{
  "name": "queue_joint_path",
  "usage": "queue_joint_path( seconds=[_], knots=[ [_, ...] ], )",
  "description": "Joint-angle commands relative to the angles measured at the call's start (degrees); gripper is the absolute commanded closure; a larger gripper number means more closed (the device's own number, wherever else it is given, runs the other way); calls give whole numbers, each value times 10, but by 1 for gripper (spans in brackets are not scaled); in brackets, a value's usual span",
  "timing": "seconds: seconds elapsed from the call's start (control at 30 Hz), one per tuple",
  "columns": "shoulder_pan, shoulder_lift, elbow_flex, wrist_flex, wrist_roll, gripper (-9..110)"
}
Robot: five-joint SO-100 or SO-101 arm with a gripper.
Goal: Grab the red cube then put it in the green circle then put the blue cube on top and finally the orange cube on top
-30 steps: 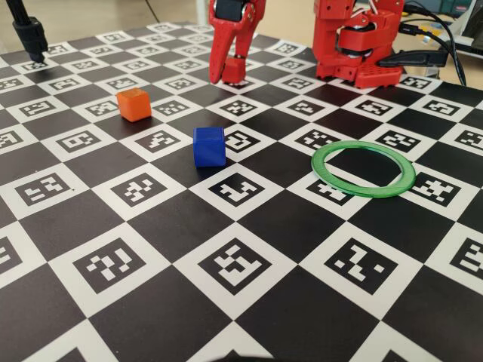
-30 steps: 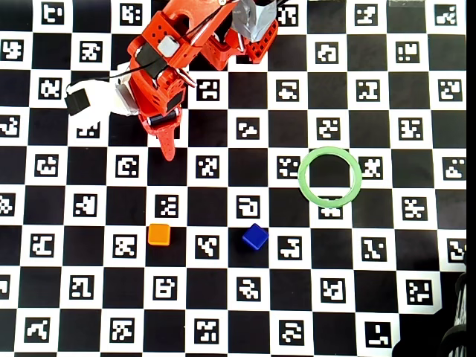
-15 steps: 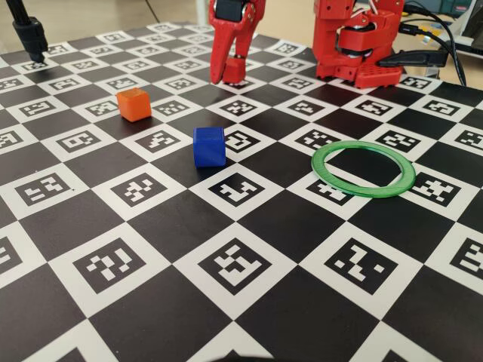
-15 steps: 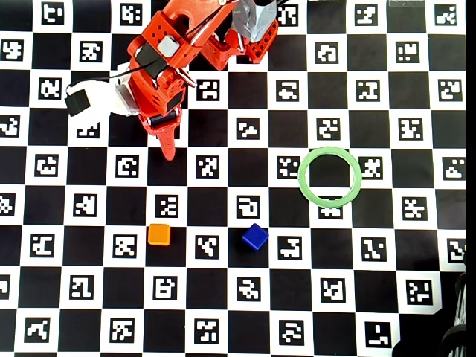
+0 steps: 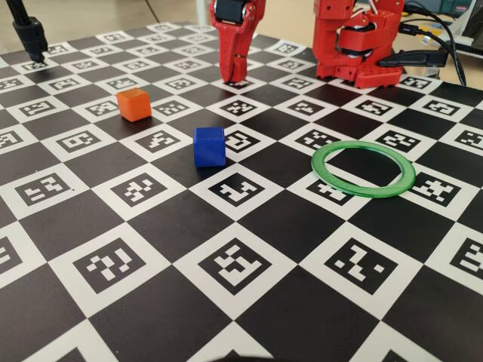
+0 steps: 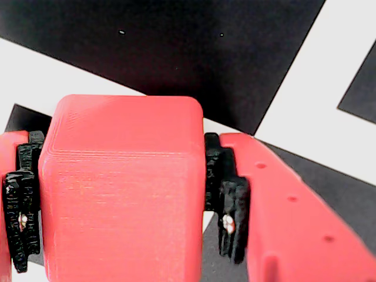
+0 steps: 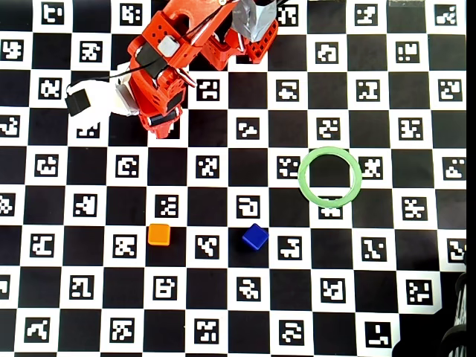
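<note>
Checkerboard table [image 5: 249,317], black and white squares printed with coded markers, fills the fixed view from the near edge to the robot at the back.

Nearest the camera in the fixed view stands one blue cube [image 5: 209,145], alone on the table. To its right, well apart, lies one green circle [image 5: 364,168], a thin flat ring with nothing inside it. Farther back and to the left sits one orange cube [image 5: 133,104].

At the far end the red gripper [image 5: 232,74] points down at the table. In the wrist view its black pads [image 6: 226,194] press against opposite flat sides of one red cube [image 6: 120,188], so the gripper is clamped on that cube. The cube appears to rest on or just above the table; which cannot be told. In the overhead view the gripper [image 7: 158,128] hides the cube.

Count: three cubes, one of each colour, and one ring.

Judged from its look, the red cube is light, rigid plastic with a matte, finely ridged surface and rounded edges. It should not crush. Holding it across two flat opposite faces, near the middle, as here, seems the safest grip, since the rounded corners could let it twist or slip.
</note>
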Motion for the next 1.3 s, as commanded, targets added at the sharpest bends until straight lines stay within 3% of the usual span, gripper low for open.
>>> queue_joint_path(
  seconds=[0.0, 0.27, 0.73, 1.27],
  knots=[
    [3, 9, -2, -4, -1, 99],
    [-4, 35, -65, 72, 47, 99],
    [-111, 102, -288, 371, 196, 100],
    [-373, 88, -491, 538, 567, 100]
  ],
)
